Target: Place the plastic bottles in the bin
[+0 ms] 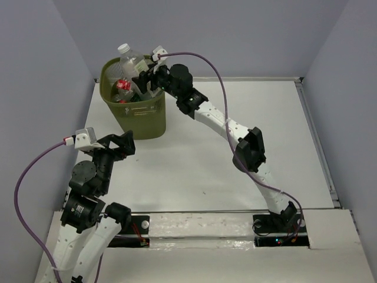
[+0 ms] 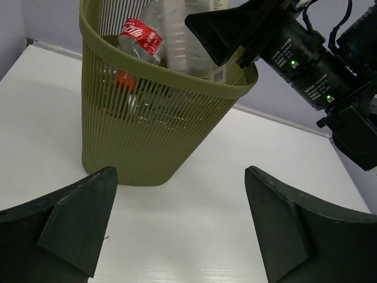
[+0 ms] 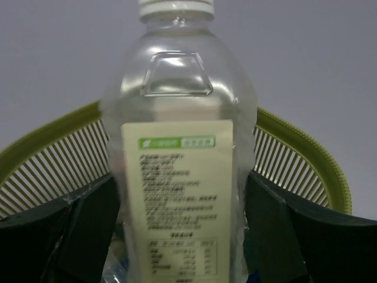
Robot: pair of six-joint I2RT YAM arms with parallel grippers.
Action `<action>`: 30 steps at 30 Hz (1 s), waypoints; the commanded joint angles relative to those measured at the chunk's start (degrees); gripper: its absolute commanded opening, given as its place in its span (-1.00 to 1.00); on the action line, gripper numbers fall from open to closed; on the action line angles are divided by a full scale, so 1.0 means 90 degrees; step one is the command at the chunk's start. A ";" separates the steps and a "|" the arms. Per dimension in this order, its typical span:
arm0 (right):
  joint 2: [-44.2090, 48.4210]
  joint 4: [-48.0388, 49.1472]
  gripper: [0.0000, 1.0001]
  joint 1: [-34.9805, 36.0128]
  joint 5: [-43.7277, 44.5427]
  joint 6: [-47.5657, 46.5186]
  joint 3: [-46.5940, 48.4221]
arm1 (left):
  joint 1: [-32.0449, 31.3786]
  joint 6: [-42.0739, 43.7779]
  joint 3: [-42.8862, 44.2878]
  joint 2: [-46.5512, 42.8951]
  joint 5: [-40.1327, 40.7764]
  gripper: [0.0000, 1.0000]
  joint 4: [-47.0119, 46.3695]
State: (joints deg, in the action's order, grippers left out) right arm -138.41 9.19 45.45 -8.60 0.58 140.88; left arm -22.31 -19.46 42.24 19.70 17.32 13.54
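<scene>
White-label bottle (image 3: 177,118) in right end effector (image 3: 179,247) — top view: apparently above bin (image 1: 144,121).

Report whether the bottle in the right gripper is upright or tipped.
Upright: the clear bottle has its white cap on top and its label level, held by the right gripper over the bin.

I read no text: the clear white-capped plastic bottle (image 3: 177,88) bears illegibly fine print on a pale label (image 3: 177,194), the red-labelled clear bottle (image 2: 141,36) illegible white script.
</scene>
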 commanded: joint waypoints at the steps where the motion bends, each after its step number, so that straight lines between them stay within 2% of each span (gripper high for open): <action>1: 0.0573 0.1049 0.85 0.0155 0.0155 -0.0601 0.0051 | 0.0095 -0.0005 0.0131 0.0096 -0.0050 0.98 -0.0264; 6: 0.1109 0.1049 0.99 0.0272 0.0165 -0.0650 -0.0340 | 0.0173 -0.0005 0.0131 0.0174 -0.0108 0.98 -0.0293; 9: 0.1539 0.0942 0.99 0.0330 0.0155 -0.0592 -0.0496 | 0.0251 -0.0005 0.0131 0.0232 -0.0137 0.98 -0.0293; 12: 0.2318 0.0980 0.99 0.0331 0.0174 -0.0466 -0.1178 | 0.0368 0.0014 0.0131 0.0281 -0.0206 0.98 -0.0313; 15: 0.3178 0.1292 0.99 0.0331 0.0291 -0.0309 -0.2690 | 0.0447 0.0014 0.0121 0.0330 -0.0255 0.98 -0.0333; 16: 0.3878 0.1564 0.97 0.0331 0.0408 -0.0280 -0.3187 | 0.0505 0.0034 0.0121 0.0340 -0.0264 0.98 -0.0342; 17: 0.4262 0.1750 0.93 0.0331 0.0515 -0.0250 -0.4285 | 0.0525 0.0024 0.0121 0.0350 -0.0274 0.98 -0.0342; 18: 0.4652 0.1917 0.90 0.0331 0.0613 -0.0153 -0.4856 | 0.0545 0.0014 0.0121 0.0350 -0.0284 0.98 -0.0342; 19: 0.5023 0.2063 0.81 0.0331 0.0846 -0.0104 -0.5413 | 0.0574 0.0014 0.0121 0.0350 -0.0313 0.98 -0.0381; 20: 0.5791 0.2239 0.46 0.0331 0.1042 -0.0094 -0.5941 | 0.0574 0.0005 0.0092 0.0311 -0.0371 0.98 -0.0410; 21: 0.6176 0.2299 0.15 0.0331 0.1285 0.0177 -0.6952 | 0.0584 -0.0025 0.0082 0.0301 -0.0391 0.98 -0.0449; 22: 0.6557 0.2415 -0.63 0.0331 0.1713 0.0383 -0.7464 | 0.0593 -0.0044 0.0102 0.0282 -0.0507 0.98 -0.0498; 23: 0.7305 0.2445 -0.92 0.0331 0.1988 0.0627 -0.8407 | 0.0594 -0.0054 0.0121 0.0243 -0.0625 0.98 -0.0528; 24: 0.7689 0.2446 -1.00 0.0331 0.2281 0.0745 -0.8862 | 0.0584 -0.0074 0.0150 0.0223 -0.0684 0.98 -0.0547; 27: 0.8812 0.2378 -1.00 0.0331 0.3327 0.1107 -1.0122 | 0.0594 -0.0113 0.0190 0.0009 -0.1084 0.98 -0.0752; 28: 0.9522 0.2319 -1.00 0.0331 0.3764 0.1301 -1.0832 | 0.0594 -0.0161 0.0190 -0.0040 -0.1230 0.98 -0.0888; 30: 1.0200 0.1959 -0.68 0.0331 0.4127 0.1448 -1.1402 | 0.0584 -0.0239 0.0238 -0.0148 -0.1338 0.98 -0.0986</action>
State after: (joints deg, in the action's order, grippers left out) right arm -56.45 27.33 48.10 14.83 8.01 47.13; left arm -17.50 -20.40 42.24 20.73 9.89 11.05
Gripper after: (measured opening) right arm 0.057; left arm 0.989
